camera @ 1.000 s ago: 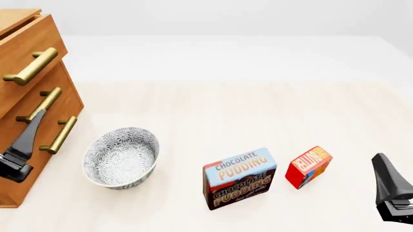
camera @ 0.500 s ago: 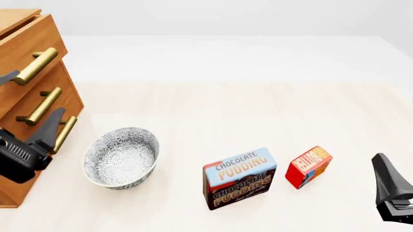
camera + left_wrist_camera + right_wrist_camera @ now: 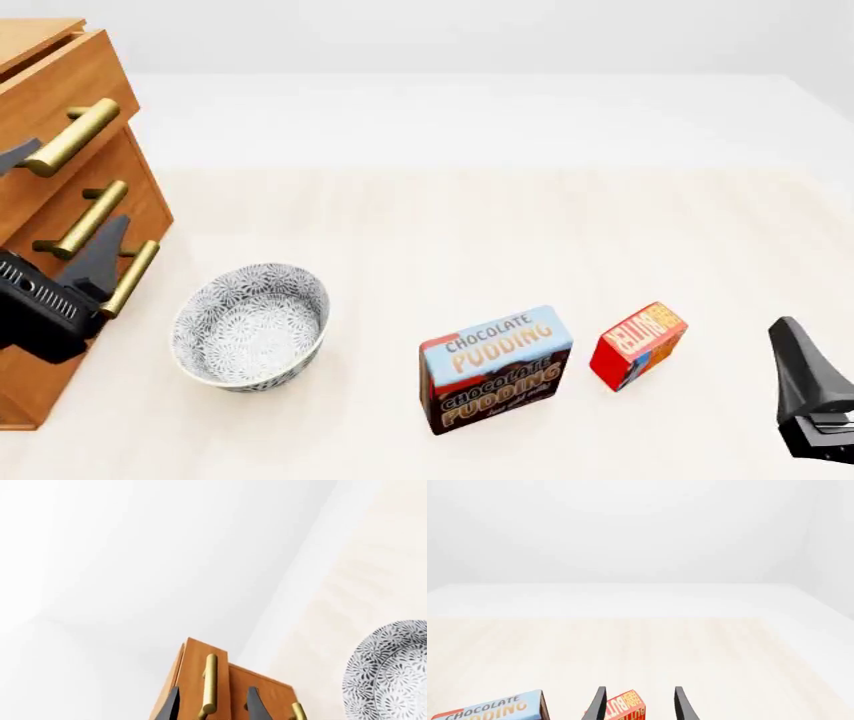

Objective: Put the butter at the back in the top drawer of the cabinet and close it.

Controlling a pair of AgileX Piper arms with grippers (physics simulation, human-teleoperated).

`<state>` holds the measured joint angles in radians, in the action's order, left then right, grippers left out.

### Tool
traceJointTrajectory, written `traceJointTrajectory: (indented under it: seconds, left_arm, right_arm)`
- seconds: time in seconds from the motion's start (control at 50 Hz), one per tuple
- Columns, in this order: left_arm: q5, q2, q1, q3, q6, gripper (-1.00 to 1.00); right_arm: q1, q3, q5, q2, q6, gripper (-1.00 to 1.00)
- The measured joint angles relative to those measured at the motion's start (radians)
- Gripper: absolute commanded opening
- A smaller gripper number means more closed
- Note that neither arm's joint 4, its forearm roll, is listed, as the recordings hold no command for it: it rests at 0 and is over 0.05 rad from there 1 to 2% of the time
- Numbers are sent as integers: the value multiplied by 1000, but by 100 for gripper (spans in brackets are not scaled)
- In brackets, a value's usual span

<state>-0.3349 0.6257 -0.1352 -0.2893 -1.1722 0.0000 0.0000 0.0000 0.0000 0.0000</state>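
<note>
Nearest the camera, the right gripper (image 3: pixel 814 400) waits low beside the butter (image 3: pixel 638 345), unmoved over the last second; its wrist view shows its jaws spread apart with the red box between the fingertips' lines of sight, not touched. The butter stands on the table (image 3: pixel 534 230) just right of the pudding box (image 3: pixel 495 368), well away from the cabinet (image 3: pixel 67 230).

The change is on the left. The left gripper (image 3: pixel 60 215) has risen from beside the cabinet's lowest handle to the height of the upper ones, and its wrist view now shows parted fingers (image 3: pixel 255 705) either side of a brass bar handle (image 3: pixel 209 685), not yet closed on it. That suggests the opening pull is being lined up; the top drawer (image 3: pixel 54 95) looks shut.

Readable writing: "CHOCOLATE PUDDING" twice on the blue-and-brown box, and "BUTTER" in orange-yellow, running sideways on the red box. The patterned bowl (image 3: pixel 251 325) sits between cabinet and pudding box.
</note>
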Motion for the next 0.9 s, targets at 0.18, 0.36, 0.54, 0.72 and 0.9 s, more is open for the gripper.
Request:
traceJointTrajectory:
  seconds: [0.18, 0.36, 0.54, 0.72, 0.9]
  left_arm:
    - [-30, 29, 14, 3, -12, 100]
    - [-93, 96, 28, 4, -23, 100]
    - [-146, 156, 45, 0, -31, 100]
    - [-197, 219, 65, -10, -36, 100]
    - [-219, 237, 97, -7, -38, 100]
  right_arm:
    - [0, 0, 0, 0, 0, 100]
    - [0, 0, 0, 0, 0, 100]
    - [0, 0, 0, 0, 0, 100]
    - [0, 0, 0, 0, 0, 100]
    - [0, 0, 0, 0, 0, 100]
